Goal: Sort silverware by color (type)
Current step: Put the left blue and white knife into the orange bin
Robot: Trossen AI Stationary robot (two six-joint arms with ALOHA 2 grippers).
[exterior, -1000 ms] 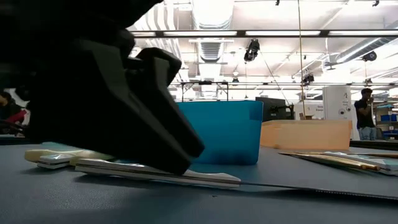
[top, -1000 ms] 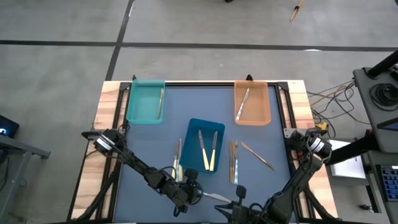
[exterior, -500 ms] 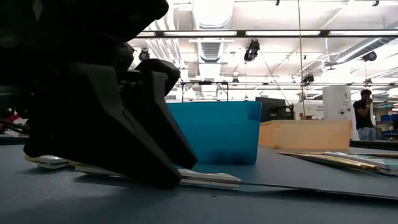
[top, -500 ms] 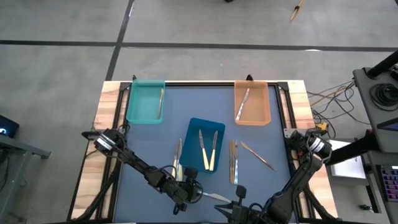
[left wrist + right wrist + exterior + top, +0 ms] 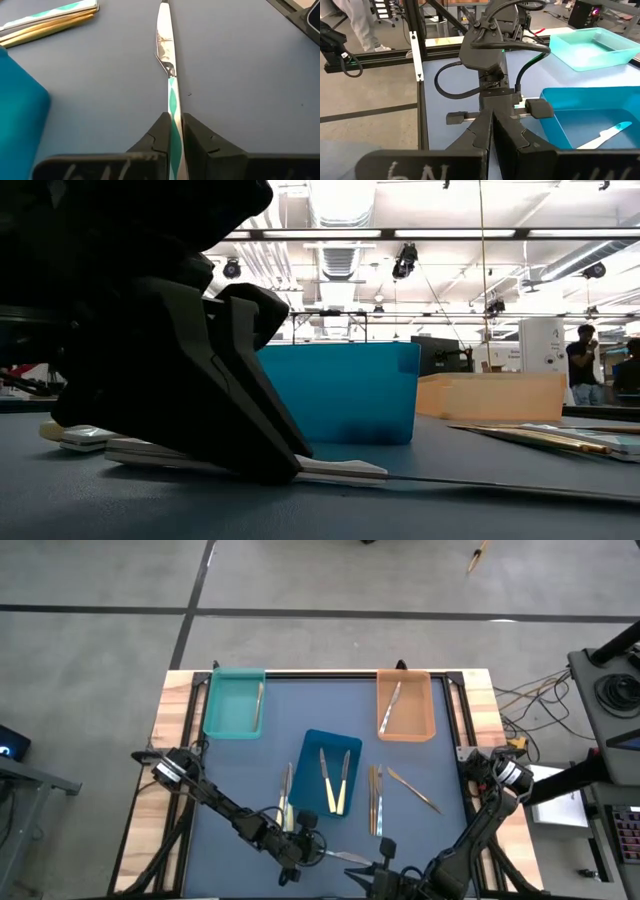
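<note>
The left gripper [image 5: 173, 131] is clamped on the handle of a knife [image 5: 167, 55] lying flat on the table [image 5: 240, 75] at lower centre of the high view. The knife's long axis runs straight out from the jaws, blade leading. The right gripper [image 5: 492, 131], jaws shut and empty, waits just beside.

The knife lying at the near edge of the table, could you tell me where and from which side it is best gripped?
Probably at the handle, from straight above with the fingers across its width. The knife lies flat on the table with bare surface on both sides, and its handle is slim. The left gripper is already shut on that handle end, blade pointing away.
</note>
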